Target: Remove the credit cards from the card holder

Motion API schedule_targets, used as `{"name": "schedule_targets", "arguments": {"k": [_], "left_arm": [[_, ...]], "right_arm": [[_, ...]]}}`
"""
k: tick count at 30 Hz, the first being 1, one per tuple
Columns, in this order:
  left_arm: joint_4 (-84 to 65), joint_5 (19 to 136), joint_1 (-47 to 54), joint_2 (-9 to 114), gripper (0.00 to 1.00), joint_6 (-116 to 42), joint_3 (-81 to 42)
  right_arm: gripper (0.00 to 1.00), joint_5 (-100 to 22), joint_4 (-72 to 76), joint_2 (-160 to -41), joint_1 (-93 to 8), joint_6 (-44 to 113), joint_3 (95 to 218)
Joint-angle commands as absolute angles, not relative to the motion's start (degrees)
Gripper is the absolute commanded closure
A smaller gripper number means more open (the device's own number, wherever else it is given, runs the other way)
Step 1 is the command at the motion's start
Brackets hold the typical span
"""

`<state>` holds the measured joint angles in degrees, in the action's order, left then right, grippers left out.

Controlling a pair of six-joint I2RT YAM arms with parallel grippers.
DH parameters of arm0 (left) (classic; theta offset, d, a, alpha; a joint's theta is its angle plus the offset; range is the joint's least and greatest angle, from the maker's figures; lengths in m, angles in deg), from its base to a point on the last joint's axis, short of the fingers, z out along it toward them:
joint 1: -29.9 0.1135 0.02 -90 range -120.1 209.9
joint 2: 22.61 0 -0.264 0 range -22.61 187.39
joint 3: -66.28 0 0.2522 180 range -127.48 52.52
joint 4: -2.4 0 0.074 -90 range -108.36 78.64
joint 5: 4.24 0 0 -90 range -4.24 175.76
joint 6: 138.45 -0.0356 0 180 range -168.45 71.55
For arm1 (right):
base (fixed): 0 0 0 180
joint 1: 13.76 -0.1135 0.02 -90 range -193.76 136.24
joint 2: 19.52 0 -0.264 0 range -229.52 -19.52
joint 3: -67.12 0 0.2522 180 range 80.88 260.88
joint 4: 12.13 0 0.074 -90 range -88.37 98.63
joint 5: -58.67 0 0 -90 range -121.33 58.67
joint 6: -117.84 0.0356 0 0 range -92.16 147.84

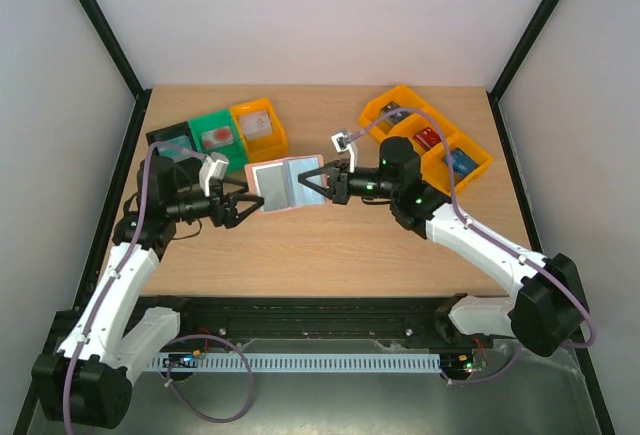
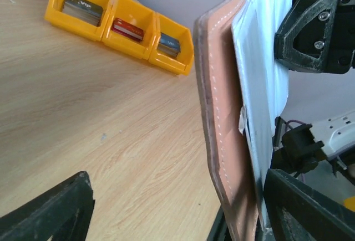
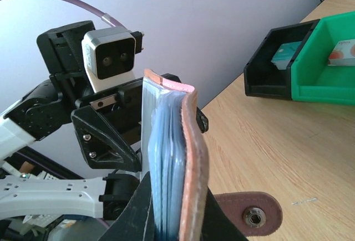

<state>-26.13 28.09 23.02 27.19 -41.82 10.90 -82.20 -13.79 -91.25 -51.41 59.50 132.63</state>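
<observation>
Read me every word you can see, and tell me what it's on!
"Vip": on the grey card in the end orange bin.
The red card and the blue card: print too blurred to read.
The wallet: no words.

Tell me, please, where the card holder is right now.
In the top view the card holder hangs open over the table's middle, the right gripper shut on its right edge and the open left gripper at its left edge.

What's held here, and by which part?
The right gripper is shut on the open card holder at its right panel's edge. The left gripper stands open beside the opposite edge, holding nothing.
</observation>
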Motion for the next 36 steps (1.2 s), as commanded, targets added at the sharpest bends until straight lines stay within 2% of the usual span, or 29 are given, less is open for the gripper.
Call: {"name": "schedule_targets", "arguments": {"k": [1, 7, 12, 17, 23, 26, 27, 30, 32, 36], "left_arm": [[-24.58, 24.55, 23.69, 25.46, 0.18, -42.13, 12.40], [-21.36, 22.96, 24.01, 25.58, 0.44, -40.57, 14.20], [-16.08, 21.94, 23.94, 26.58, 0.60, -36.26, 15.56], [-14.24, 19.56, 23.83, 25.80, 0.66, -35.03, 17.13], [-14.67, 18.62, 23.75, 25.18, 0.96, -35.35, 17.14], [-14.83, 18.82, 23.62, 25.46, 0.98, -35.10, 17.15], [-14.93, 18.83, 23.57, 25.54, 0.98, -35.10, 17.23], [-16.44, 21.65, 23.59, 25.57, 0.98, -35.34, 17.09], [-18.28, 26.86, 23.68, 25.90, 0.98, -35.93, 16.75], [-19.51, 33.10, 23.57, 27.35, 0.98, -37.27, 17.04]], "right_arm": [[0.99, -84.42, -15.96, -91.04, -51.96, 59.04, 134.08], [0.98, -86.14, -14.09, -91.71, -52.19, 57.78, 135.38], [0.98, -85.11, -15.24, -94.30, -54.93, 56.84, 135.88], [0.98, -83.86, -16.30, -97.39, -56.51, 56.71, 136.90], [0.98, -82.97, -17.62, -98.50, -56.55, 57.33, 136.69], [0.98, -81.12, -15.60, -100.01, -56.64, 56.18, 137.67], [0.96, -79.42, -14.17, -100.51, -56.65, 55.46, 138.22], [0.77, -69.72, -7.20, -101.21, -56.62, 51.95, 140.48], [0.59, -59.30, -1.27, -101.18, -56.57, 48.93, 142.50], [0.44, -42.20, 7.04, -99.66, -56.64, 45.54, 144.40]]}}
